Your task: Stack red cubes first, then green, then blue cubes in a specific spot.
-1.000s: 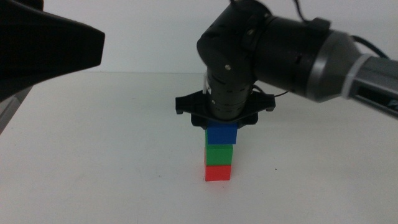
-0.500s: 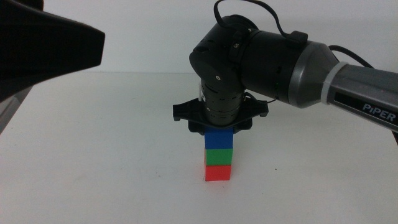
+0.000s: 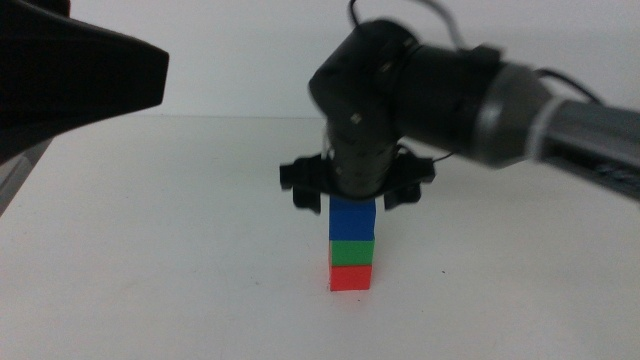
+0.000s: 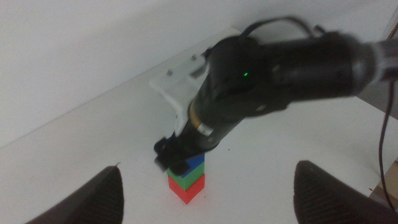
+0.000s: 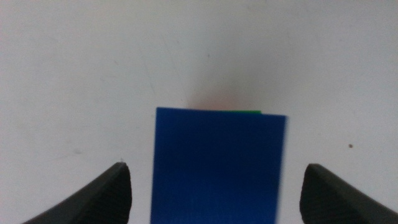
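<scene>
The three cubes stand as one upright stack on the white table: red cube [image 3: 351,278] at the bottom, green [image 3: 352,250] in the middle, blue [image 3: 353,216] on top. My right gripper [image 3: 354,195] hangs straight down just over the blue cube, open, with its jaws spread to either side and not touching it. The right wrist view looks down on the blue cube [image 5: 217,165] between the wide jaws of that gripper [image 5: 216,169], with a green sliver [image 5: 250,112] at its edge. My left gripper [image 4: 209,168] waits high at the left, open, looking at the stack [image 4: 186,183].
The left arm's dark bulk [image 3: 80,70] fills the upper left of the middle view. A white mounting plate [image 4: 177,81] is fixed to the right arm's wrist. The table's left edge [image 3: 12,185] is close to the left arm.
The blue cube has been set squarely on the green one and let go. The right gripper's jaws have spread, so more of the blue cube shows. The left arm is unmoved.
</scene>
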